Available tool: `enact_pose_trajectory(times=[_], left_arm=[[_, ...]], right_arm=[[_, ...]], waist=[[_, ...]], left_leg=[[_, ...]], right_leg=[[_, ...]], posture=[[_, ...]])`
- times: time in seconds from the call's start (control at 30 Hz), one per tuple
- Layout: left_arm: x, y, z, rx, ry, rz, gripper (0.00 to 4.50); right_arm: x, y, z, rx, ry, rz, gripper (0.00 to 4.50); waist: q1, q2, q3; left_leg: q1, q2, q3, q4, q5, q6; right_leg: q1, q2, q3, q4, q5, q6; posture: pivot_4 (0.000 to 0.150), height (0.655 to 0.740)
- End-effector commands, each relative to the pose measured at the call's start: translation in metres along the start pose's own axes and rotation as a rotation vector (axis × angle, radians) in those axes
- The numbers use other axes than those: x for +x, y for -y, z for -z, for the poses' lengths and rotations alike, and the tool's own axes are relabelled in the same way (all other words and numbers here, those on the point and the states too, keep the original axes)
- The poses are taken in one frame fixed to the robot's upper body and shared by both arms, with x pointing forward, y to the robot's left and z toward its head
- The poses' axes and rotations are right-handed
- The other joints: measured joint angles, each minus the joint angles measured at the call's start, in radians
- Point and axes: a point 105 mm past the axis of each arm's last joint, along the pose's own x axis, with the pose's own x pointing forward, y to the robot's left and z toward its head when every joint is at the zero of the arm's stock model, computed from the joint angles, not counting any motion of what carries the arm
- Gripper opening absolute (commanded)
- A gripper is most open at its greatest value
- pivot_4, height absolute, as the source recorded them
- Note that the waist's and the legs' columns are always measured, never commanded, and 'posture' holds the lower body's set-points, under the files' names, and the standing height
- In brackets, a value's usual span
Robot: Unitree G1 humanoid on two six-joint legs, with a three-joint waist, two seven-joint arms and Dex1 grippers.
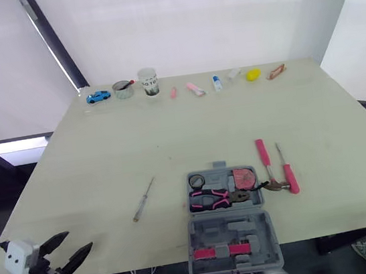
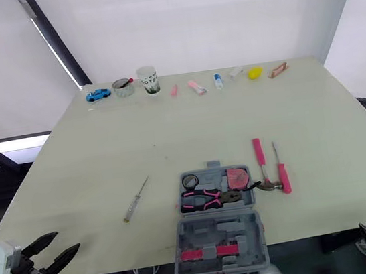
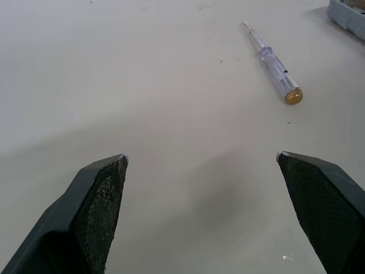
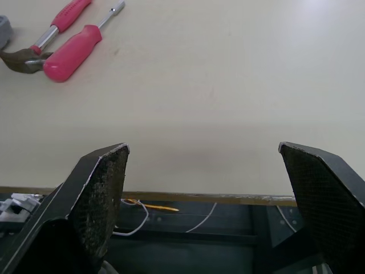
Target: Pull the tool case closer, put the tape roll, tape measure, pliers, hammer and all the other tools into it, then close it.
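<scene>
Our left gripper point(image 3: 202, 155) is wide open and holds nothing, by the near left corner of the tabletop point(image 1: 169, 132). Our right gripper point(image 4: 202, 149) is wide open and empty too. The tool case point(image 1: 230, 229) lies open at the near edge with pink pliers point(image 1: 211, 199) inside. The hammer point(image 1: 264, 157) lies just right of it. We can partly read the cup's point(image 1: 149, 82) letters.
</scene>
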Motion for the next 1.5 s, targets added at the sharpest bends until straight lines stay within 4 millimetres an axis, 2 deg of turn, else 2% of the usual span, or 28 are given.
enact_pose_trajectory(times=[0.03,0.27,0.47,0.57,0.7,0.73,0.8,0.83,1.03,1.17,1.5], left_arm=[[0.015,0.010,-0.024,0.124,0.012,0.120,4.50],[0.056,0.043,-0.060,0.246,0.048,0.361,4.50],[0.086,0.078,-0.075,0.310,0.035,0.573,4.50],[0.099,0.096,-0.073,0.347,-0.011,0.688,3.68],[0.109,0.108,-0.071,0.353,-0.046,0.774,1.65],[0.110,0.110,-0.070,0.358,-0.054,0.791,1.33],[0.113,0.113,-0.066,0.356,-0.085,0.829,0.37],[0.113,0.115,-0.064,0.355,-0.108,0.854,0.12],[0.122,0.119,-0.050,0.374,-0.201,0.920,0.04],[0.126,0.121,-0.041,0.374,-0.233,0.931,0.04],[0.138,0.119,-0.033,0.374,-0.249,0.921,0.04]], right_arm=[[0.017,-0.019,-0.029,-0.038,0.044,-0.110,4.43],[0.053,-0.059,-0.054,-0.148,0.013,-0.304,4.43],[0.084,-0.100,-0.067,-0.201,0.009,-0.526,4.43],[0.097,-0.122,-0.069,-0.246,0.003,-0.636,3.62],[0.106,-0.140,-0.058,-0.354,-0.061,-0.755,1.48],[0.108,-0.142,-0.056,-0.376,-0.073,-0.775,1.16],[0.111,-0.145,-0.050,-0.413,-0.104,-0.816,0.18],[0.113,-0.146,-0.045,-0.434,-0.122,-0.837,0.01],[0.125,-0.154,-0.029,-0.535,-0.185,-0.924,0.00],[0.132,-0.159,-0.026,-0.570,-0.183,-0.953,0.00],[0.141,-0.169,-0.023,-0.598,-0.172,-0.987,0.00]], waist=[[0.000,0.000,0.000],[0.002,0.000,0.000],[0.001,0.001,0.000],[0.002,0.001,0.001],[0.002,0.001,0.001],[0.002,0.001,0.001],[0.003,0.001,0.001],[0.003,0.001,0.001],[0.002,0.000,0.001],[0.000,0.000,0.001],[0.003,0.000,0.001]], left_leg=[[0.000,0.000,0.000,0.000,0.000,0.000],[-0.002,0.000,0.000,-0.001,0.001,0.001],[-0.003,-0.001,0.001,-0.001,0.001,0.001],[-0.003,-0.001,0.000,-0.001,0.001,0.001],[-0.003,-0.002,0.000,0.001,0.001,0.002],[-0.003,-0.002,0.000,0.001,0.001,0.002],[-0.003,-0.003,0.000,0.002,0.001,0.002],[-0.003,-0.003,0.000,0.002,0.001,0.002],[-0.002,-0.001,0.001,0.003,0.001,0.002],[-0.001,-0.001,0.001,0.004,0.001,0.002],[-0.002,-0.001,0.001,0.005,0.001,0.002]], right_leg=[[0.000,0.000,0.000,0.000,0.000,0.000],[0.000,-0.002,-0.002,-0.002,0.001,-0.002],[0.000,0.000,-0.003,-0.003,0.001,-0.002],[0.001,0.003,-0.006,-0.004,0.001,-0.001],[0.001,0.012,-0.009,-0.002,0.001,-0.001],[0.001,0.012,-0.008,-0.002,0.001,-0.001],[0.001,0.014,-0.008,-0.002,0.001,0.000],[0.002,0.015,-0.008,-0.002,0.001,0.000],[0.002,0.020,-0.008,0.002,0.001,0.000],[0.002,0.021,-0.008,0.003,0.002,0.000],[0.002,0.021,-0.008,0.003,0.003,0.002]], posture=[[0.150,0.7400],[0.150,0.7400],[0.150,0.7400],[0.150,0.7400],[0.150,0.7400],[0.150,0.7400],[0.150,0.7400],[0.150,0.7400],[0.150,0.7400],[0.150,0.7400],[0.150,0.7400]])
